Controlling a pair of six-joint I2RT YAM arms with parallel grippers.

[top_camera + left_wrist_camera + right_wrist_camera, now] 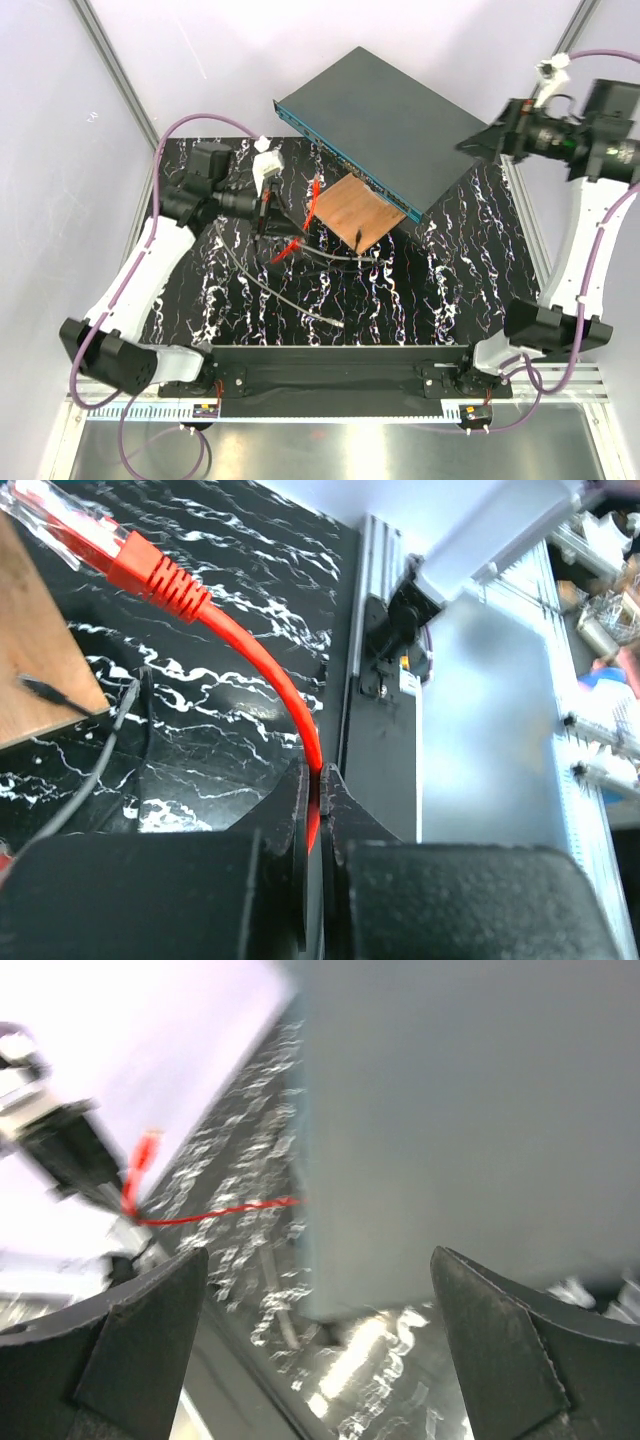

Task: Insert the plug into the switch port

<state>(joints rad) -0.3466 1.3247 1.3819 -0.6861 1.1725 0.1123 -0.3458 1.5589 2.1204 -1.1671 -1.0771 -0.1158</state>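
Left wrist view: red cable (270, 680) tight in left hand (318, 785), plug (58, 525) beyond.

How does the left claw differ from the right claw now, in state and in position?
The left claw is shut on the red cable, well behind its plug; the right claw is wide open and holds nothing. The left claw is over the black marbled mat; the right claw is by the right corner of the switch. Both have two black fingers.

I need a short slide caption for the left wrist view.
Left gripper shut on the red cable behind its plug, over the marbled table.
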